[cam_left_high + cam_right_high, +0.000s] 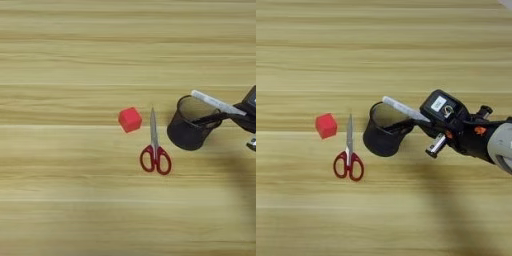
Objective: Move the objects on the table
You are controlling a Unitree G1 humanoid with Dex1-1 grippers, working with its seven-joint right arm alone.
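My right gripper reaches in from the right, shut on the white marker. The marker points up and to the left, and its free end hangs over the mouth of the black wire-mesh pen cup. A black pen in the cup leans across its rim just under the marker. The cup stands upright on the table. Left of the cup lie the red-handled scissors, blades pointing away from me. The small red cube sits just left of the blades. All of these also appear in the left eye view, including the cup.
Behind the fingers sit the black gripper body and the silver forearm, at the right edge. Bare wood stretches above and below the row of objects.
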